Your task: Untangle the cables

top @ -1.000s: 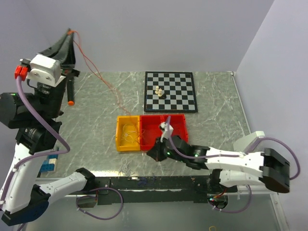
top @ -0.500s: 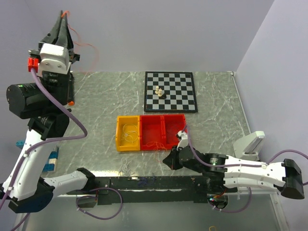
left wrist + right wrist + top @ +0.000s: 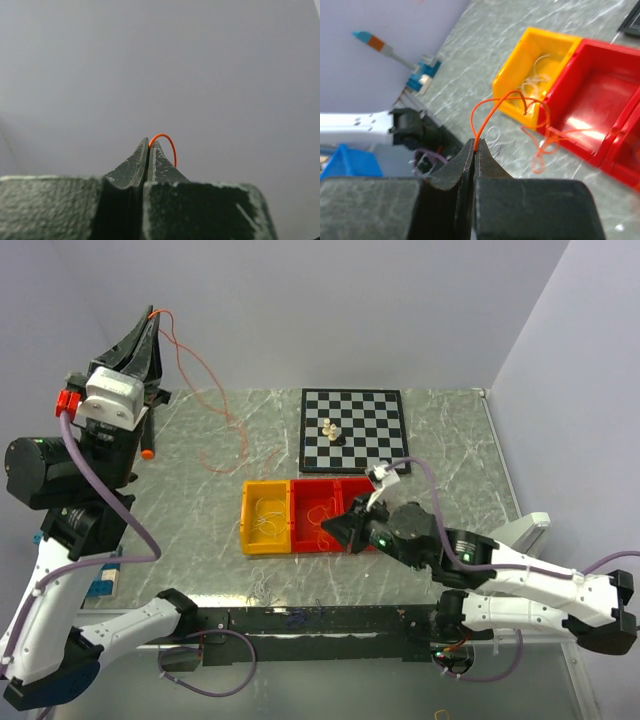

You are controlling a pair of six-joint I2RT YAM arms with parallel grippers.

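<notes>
**Left.** Left gripper (image 3: 151, 144): matte black jaws, scuffed and grainy, tapering to points, pressed together on an orange cable (image 3: 161, 134).
- The cable is thin and glossy. A short arc springs from the tips, bends over the right jaw and is cut off behind it.
- Beyond the tips there is only blank grey wall.
- From overhead the cable trails down to the marbled table (image 3: 460, 440). Its far end is too faint to trace.

**Right.** Right gripper (image 3: 474, 146): same black wedge jaws, pinched shut on an orange strand (image 3: 472, 122).
- The strand rises from the tips and loops ahead of them.
- Yellow bin (image 3: 512, 62), ahead and right of the tips: glossy plastic, holding blurred pale wires (image 3: 537, 80).
- Red bin (image 3: 605, 85), further right, is cut off by the frame. The strand's tangle lies over the seam between the two bins.
- Cannot tell whether the strand joins the left cable.
</notes>
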